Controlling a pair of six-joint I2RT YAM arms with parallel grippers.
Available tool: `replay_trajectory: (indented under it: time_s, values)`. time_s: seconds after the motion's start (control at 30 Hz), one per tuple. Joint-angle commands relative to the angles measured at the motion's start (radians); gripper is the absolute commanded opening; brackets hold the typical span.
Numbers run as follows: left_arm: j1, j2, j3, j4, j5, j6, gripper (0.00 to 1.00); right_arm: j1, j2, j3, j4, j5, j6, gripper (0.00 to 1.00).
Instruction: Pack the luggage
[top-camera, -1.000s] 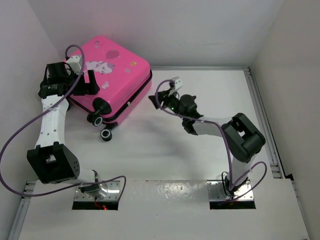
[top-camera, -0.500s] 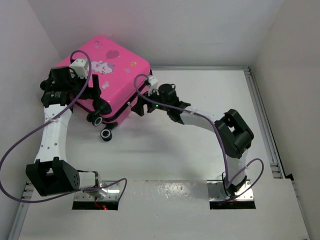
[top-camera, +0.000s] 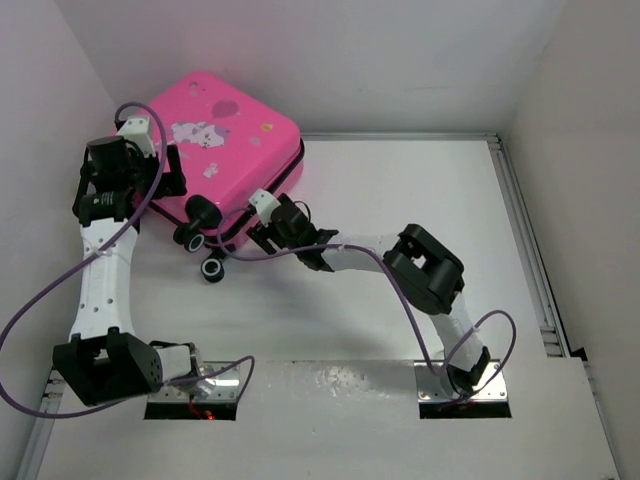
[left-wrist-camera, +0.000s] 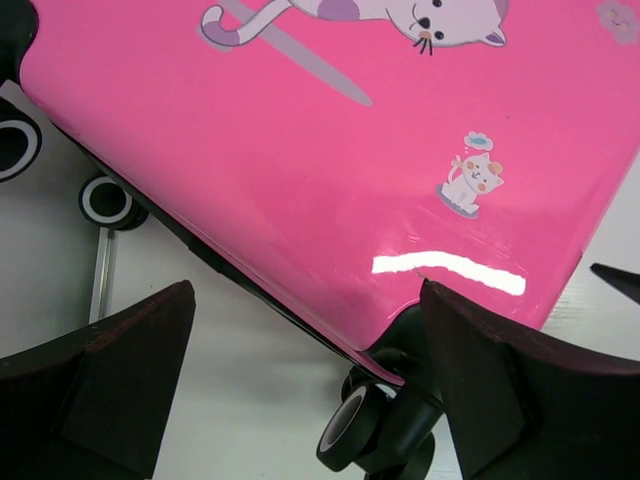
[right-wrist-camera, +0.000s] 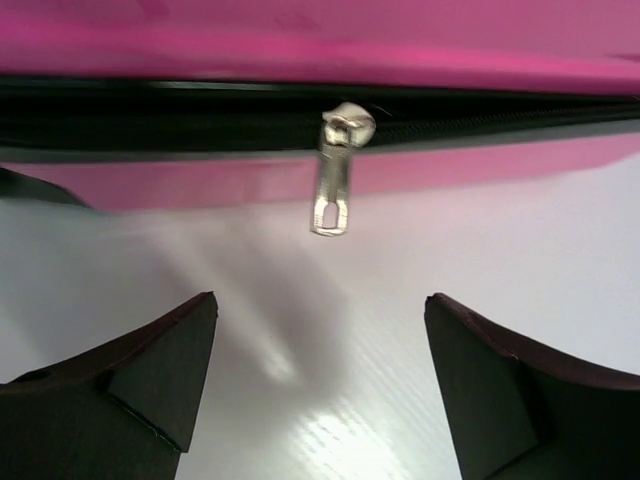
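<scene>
Lying flat at the far left of the counter (top-camera: 400, 200), close to the walls, the luggage (top-camera: 225, 150) is seen with its wheels (top-camera: 212, 268) turned toward the arms and its zipper (right-wrist-camera: 150, 115) running as a black seam between the pink halves; whether that seam is shut all the way round cannot be told. The left pincer (left-wrist-camera: 305, 300) is held wide above the near left corner of the shell (left-wrist-camera: 330, 150), with nothing between its fingers. The right pincer (right-wrist-camera: 320, 310) is also spread wide and empty, low over the counter and aimed at the side seam, where the metal pull (right-wrist-camera: 333, 180) hangs just ahead of it. The shell is judged stiff, glossy and slippery, and too broad to be pinched, so little purchase is offered there beyond a downward press. The luggage is probably light, and it may be dragged across the counter when the zipper is worked. The pull is judged the place to be taken: a small flat tab, free to swing, best closed on across its flat faces and drawn along the seam while the shell is steadied from above.
</scene>
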Motion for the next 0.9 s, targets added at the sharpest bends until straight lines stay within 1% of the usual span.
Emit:
replay_trajectory:
  time_s: [0.0,0.17,0.27,0.37,0.47,0.57,0.6,0.7,0.73,0.8,0.83,0.87]
  values:
    - [0.015,-0.040,-0.018,0.058,-0.022,-0.019,1.00,0.003,0.009,0.058,0.079,0.137,-0.104,0.84]
    - [0.062,-0.041,-0.052,0.078,0.010,-0.019,1.00,0.000,0.022,0.076,0.113,0.146,-0.139,0.82]
    - [0.091,-0.041,-0.063,0.088,0.031,-0.019,1.00,0.003,0.016,0.084,0.119,0.108,-0.133,0.82]
    - [0.104,-0.031,-0.072,0.088,0.042,-0.028,1.00,0.007,0.022,0.111,0.110,0.088,-0.132,0.82]
    - [0.130,-0.031,-0.072,0.088,0.067,-0.037,1.00,0.009,0.045,0.156,0.073,0.071,-0.127,0.79]
    - [0.150,-0.022,-0.072,0.088,0.080,-0.037,1.00,-0.002,0.072,0.187,0.042,0.072,-0.128,0.66]
    - [0.159,-0.022,-0.072,0.088,0.081,-0.046,1.00,-0.003,0.085,0.204,0.041,0.074,-0.130,0.58]
    - [0.168,-0.022,-0.072,0.088,0.104,-0.046,1.00,-0.017,0.108,0.239,0.012,0.058,-0.135,0.48]
    - [0.168,-0.022,-0.081,0.088,0.104,-0.046,1.00,-0.025,0.121,0.259,0.005,0.046,-0.132,0.40]
    - [0.168,-0.031,-0.081,0.088,0.114,-0.037,1.00,-0.039,0.134,0.277,-0.005,0.031,-0.136,0.31]
    - [0.168,-0.031,-0.081,0.088,0.114,-0.037,1.00,-0.039,0.131,0.276,-0.013,0.013,-0.135,0.24]
    - [0.168,-0.031,-0.081,0.088,0.114,-0.037,1.00,-0.046,0.131,0.279,-0.022,0.005,-0.138,0.19]
